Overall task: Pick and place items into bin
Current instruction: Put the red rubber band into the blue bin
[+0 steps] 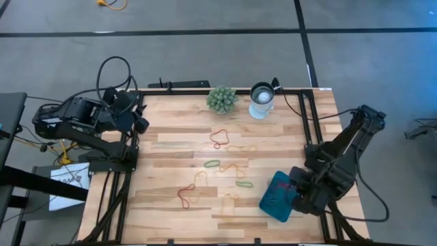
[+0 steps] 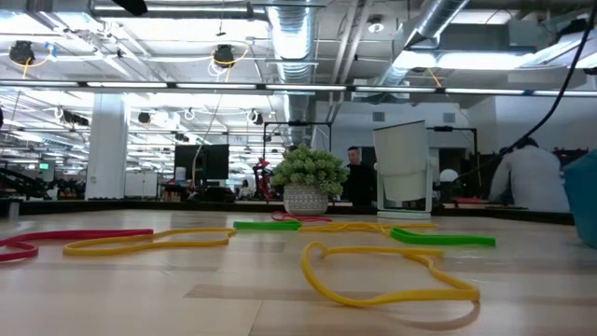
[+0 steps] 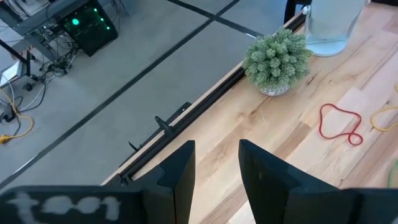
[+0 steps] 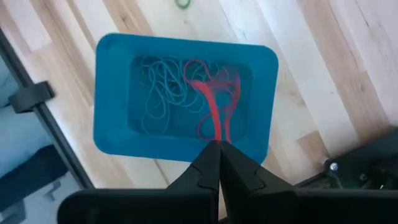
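Teal bin (image 4: 118,134) near the table's right front corner already holds a tangle of bands, and the right gripper (image 4: 219,163), clenched, pinches a red band (image 4: 211,106) hanging into it. About eight loops (image 1: 220,139) lie mid-table. The left gripper (image 3: 216,163) waits released at the far-left edge. The bands in the bin cannot be counted.

Two black jointed arms trail looping black cables, fingers (image 3: 180,180) flat and dark.

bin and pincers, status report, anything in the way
Right pincer shut on a red band, over the teal bin. Left pincer open, waiting at the table's far left corner. Loose bands on the table; nothing in the way.
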You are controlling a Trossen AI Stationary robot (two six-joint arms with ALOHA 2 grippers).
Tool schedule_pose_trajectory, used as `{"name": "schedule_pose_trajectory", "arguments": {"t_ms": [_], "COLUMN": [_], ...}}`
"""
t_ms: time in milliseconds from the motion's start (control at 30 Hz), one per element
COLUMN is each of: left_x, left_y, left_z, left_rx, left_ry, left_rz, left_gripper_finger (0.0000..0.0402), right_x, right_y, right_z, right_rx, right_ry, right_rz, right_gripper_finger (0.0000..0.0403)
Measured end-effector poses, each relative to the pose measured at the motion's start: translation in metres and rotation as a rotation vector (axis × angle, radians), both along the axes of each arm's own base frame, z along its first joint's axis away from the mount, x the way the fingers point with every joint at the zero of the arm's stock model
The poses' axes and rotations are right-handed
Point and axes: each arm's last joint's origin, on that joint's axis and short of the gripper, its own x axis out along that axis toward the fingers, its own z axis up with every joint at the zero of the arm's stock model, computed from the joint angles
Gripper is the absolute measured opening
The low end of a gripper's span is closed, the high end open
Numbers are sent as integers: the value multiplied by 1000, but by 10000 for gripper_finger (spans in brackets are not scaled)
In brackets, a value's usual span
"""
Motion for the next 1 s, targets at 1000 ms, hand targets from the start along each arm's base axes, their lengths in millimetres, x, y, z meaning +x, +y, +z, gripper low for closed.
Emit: {"name": "schedule_pose_trajectory", "arguments": {"t_ms": [1000], "left_x": [5], "left_y": [-1], "left_z": [3], "left_rx": [22], "left_ry": [-17], "left_rz": [-40], "left_gripper_finger": [114], "right_x": [6], "right_y": [-4], "right_z": [-64], "right_rx": [-57], "right_ry": [35], "right_rz": [9], "right_gripper_finger": [0]}}
